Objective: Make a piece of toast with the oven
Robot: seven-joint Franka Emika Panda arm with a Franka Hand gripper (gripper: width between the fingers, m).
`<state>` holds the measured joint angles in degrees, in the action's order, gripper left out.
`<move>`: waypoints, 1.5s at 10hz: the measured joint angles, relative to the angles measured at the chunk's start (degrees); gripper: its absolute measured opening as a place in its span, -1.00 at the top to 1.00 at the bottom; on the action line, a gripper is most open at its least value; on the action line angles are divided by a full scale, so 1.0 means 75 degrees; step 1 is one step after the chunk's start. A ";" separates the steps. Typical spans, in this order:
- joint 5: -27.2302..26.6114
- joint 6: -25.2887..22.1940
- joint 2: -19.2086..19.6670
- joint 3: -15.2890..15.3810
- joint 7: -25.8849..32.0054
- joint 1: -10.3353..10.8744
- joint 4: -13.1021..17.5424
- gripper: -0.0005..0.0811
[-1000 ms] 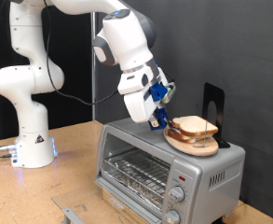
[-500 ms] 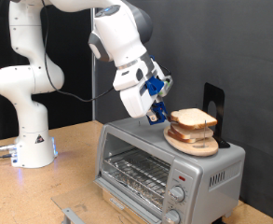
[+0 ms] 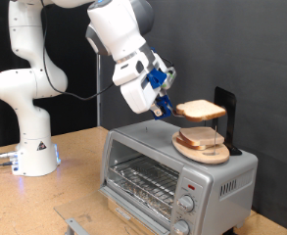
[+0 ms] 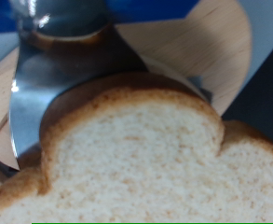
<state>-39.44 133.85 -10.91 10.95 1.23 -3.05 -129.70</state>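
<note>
Your gripper (image 3: pixel 168 106) holds a metal spatula with the piece of toast (image 3: pixel 200 110) resting on it, right of centre in the exterior view, above the remaining slices (image 3: pixel 202 145) atop the oven (image 3: pixel 172 176); a slice resting like this could slip off.

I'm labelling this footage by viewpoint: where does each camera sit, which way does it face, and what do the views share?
Exterior view: off the arm, facing the white arm, its claw holding a spatula that carries a pale tan bread slice above the stacked slices on the silver-grey toaster oven.
Wrist view: on the hand, looking along the fingers; bread slice fills it.
Shared: the lifted slice.
</note>
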 joint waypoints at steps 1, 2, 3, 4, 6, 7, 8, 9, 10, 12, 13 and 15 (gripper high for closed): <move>-0.0007 -0.0344 -0.0193 -0.0103 0.0013 -0.0002 -0.0029 -0.16; -0.0008 -0.0624 -0.0383 -0.0188 0.0013 -0.0002 -0.0121 -0.16; -0.0007 -0.0571 -0.0361 -0.0175 0.0013 -0.0002 -0.0121 -0.16; -0.0009 -0.0476 -0.0349 -0.0172 0.0047 0.0001 -0.0152 -0.16; -0.0179 -0.0424 -0.0462 -0.0282 0.0411 -0.0002 -0.0374 -0.16; -0.0292 -0.0440 -0.0619 -0.0425 0.0629 -0.0008 -0.0576 -0.16; -0.0339 -0.0524 -0.0817 -0.0599 0.0796 -0.0033 -0.0796 -0.16; -0.0353 -0.0602 -0.1040 -0.0794 0.0940 -0.0079 -0.1036 -0.16; -0.0358 -0.0681 -0.1269 -0.0985 0.1085 -0.0141 -0.1278 -0.16; -0.0421 -0.0456 -0.1741 -0.1286 0.1347 -0.0273 -0.1816 -0.16; -0.0444 -0.0151 -0.1954 -0.1362 0.1370 -0.0356 -0.2124 -0.16; -0.0444 0.0118 -0.2169 -0.1523 0.1373 -0.0542 -0.2528 -0.16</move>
<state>-42.77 134.74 -27.17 -0.47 11.54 -7.12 -148.66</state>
